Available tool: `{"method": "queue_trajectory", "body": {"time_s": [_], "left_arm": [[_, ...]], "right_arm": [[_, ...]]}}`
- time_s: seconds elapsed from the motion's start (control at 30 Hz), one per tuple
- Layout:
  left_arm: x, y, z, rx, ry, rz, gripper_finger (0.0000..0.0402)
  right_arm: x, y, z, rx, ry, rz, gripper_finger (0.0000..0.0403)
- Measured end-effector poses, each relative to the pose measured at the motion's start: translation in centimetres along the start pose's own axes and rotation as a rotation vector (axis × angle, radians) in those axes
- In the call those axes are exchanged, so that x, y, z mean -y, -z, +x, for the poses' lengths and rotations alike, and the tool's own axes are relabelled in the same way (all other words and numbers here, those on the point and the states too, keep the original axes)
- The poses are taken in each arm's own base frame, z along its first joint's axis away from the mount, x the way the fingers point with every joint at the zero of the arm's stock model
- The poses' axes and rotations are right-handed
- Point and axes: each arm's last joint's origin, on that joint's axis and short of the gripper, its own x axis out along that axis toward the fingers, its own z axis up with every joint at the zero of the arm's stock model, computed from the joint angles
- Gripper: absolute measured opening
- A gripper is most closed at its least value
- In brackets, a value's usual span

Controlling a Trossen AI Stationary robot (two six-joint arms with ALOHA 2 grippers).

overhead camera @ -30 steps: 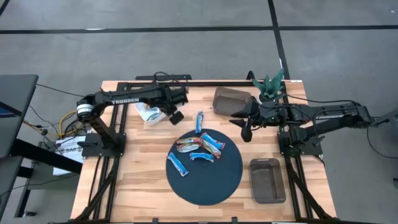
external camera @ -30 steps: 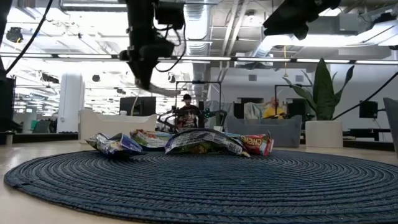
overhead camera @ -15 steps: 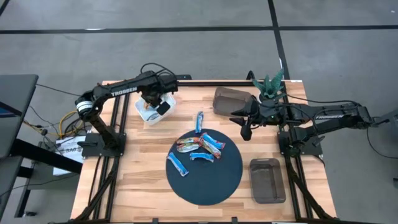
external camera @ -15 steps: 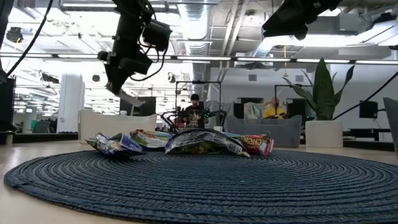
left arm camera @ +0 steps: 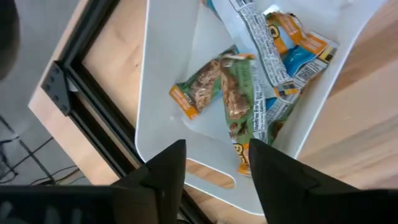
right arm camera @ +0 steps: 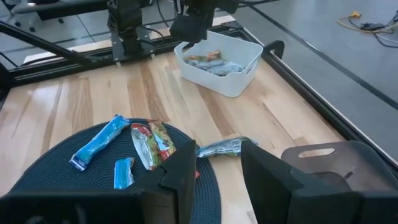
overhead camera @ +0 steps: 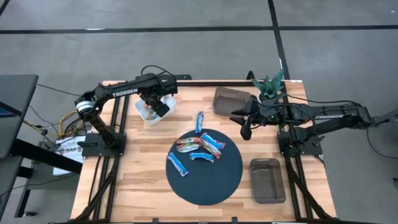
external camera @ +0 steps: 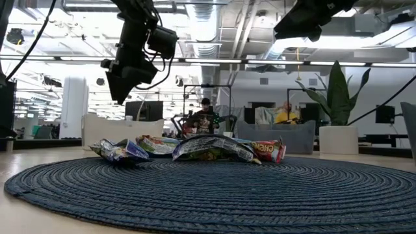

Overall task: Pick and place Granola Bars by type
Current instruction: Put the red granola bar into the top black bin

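Several granola bars lie on a round dark-blue mat [overhead camera: 208, 180]: blue ones [overhead camera: 177, 165] [overhead camera: 212, 143] and multicoloured ones [overhead camera: 186, 145]. One more blue bar [overhead camera: 199, 120] lies on the wood just beyond the mat. A white bin [overhead camera: 149, 116] at the far left holds multicoloured bars [left arm camera: 239, 93]. My left gripper [overhead camera: 160, 109] [left arm camera: 214, 165] hovers over this bin, open and empty. My right gripper [overhead camera: 245, 132] [right arm camera: 217, 168] hangs open and empty above the table, right of the mat and beside a dark bin [overhead camera: 231, 99].
The dark bin by the far edge sits tilted, next to a small green plant [overhead camera: 270, 84]. A second dark bin [overhead camera: 267, 180] lies flat at the near right. Black frame rails border the table. Bare wood shows left of the mat. People sit in the room beyond.
My left gripper has shifted a short way left and now hangs over the white bin. A pale wrapper that showed below its fingers in the low view is gone from there. The right arm has kept still.
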Motion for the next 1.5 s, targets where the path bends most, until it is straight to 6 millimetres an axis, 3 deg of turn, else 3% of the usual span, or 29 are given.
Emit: {"method": "queue_trajectory", "body": {"time_s": [0.2,0.4,0.57,0.67,0.83,1.07,1.23,1.4,1.5], "left_arm": [[0.5,0.1,-1.5,0.147,0.037,-0.006,0.0175],[0.8,1.6,-6.6,0.481,0.319,0.075,0.0160],[-0.6,4.0,-10.9,0.745,0.516,0.096,0.0146],[-1.4,5.1,-12.4,0.892,0.596,0.071,0.0142],[-1.4,6.6,-11.8,1.027,0.741,0.033,0.0141],[-0.6,9.0,-7.9,1.044,0.904,-0.027,0.0141],[-1.0,11.1,-6.5,1.052,0.972,-0.057,0.0141],[-2.2,12.9,-6.7,1.112,1.005,-0.070,0.0141],[-2.8,13.6,-7.1,1.153,1.004,-0.076,0.0141]], "right_arm": [[-0.1,0.1,0.0,-0.014,-0.033,0.064,0.0119],[-0.1,0.7,0.2,-0.137,-0.019,0.162,0.0119],[-0.9,-0.3,1.7,-0.199,-0.033,0.143,0.0119],[-1.2,0.1,3.3,-0.319,-0.041,0.151,0.0119],[-2.0,0.8,5.7,-0.422,-0.068,0.168,0.0119],[-3.2,1.8,8.2,-0.465,-0.108,0.224,0.0123],[-3.6,3.1,10.5,-0.555,-0.146,0.308,0.0165],[-4.0,4.3,13.2,-0.647,-0.157,0.343,0.0220],[-4.2,4.3,14.7,-0.657,-0.130,0.338,0.0234]]}}
